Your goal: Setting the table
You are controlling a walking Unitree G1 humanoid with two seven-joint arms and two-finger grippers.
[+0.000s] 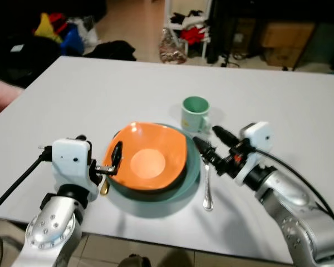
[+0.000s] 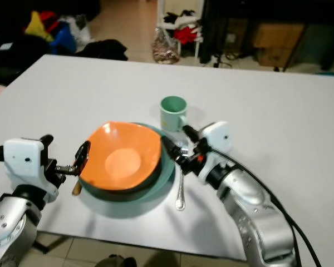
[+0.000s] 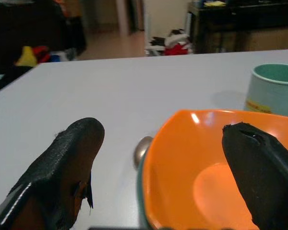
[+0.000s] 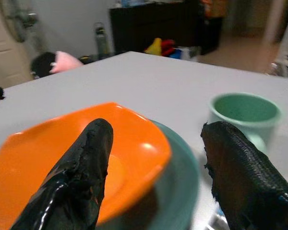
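Observation:
An orange bowl [image 1: 147, 158] sits in a teal plate [image 1: 192, 173] near the front edge of the white table [image 1: 100, 94]. Just behind the plate stands a green mug [image 1: 195, 112]. A silver fork [image 1: 207, 190] lies to the right of the plate. At the plate's left edge lies a utensil [image 1: 104, 188], partly hidden by my left gripper [image 1: 110, 164]. That gripper is open and straddles the bowl's left rim, one finger over the bowl [image 3: 259, 172]. My right gripper [image 1: 212, 142] is open and empty, between the mug and the plate's right rim, above the fork.
A person's arm [image 1: 0, 92] rests at the table's far left edge. Beyond the table are clothes and bags on the floor [image 1: 67, 30] and a white rack [image 1: 189, 28]. The table's front edge runs just below the plate.

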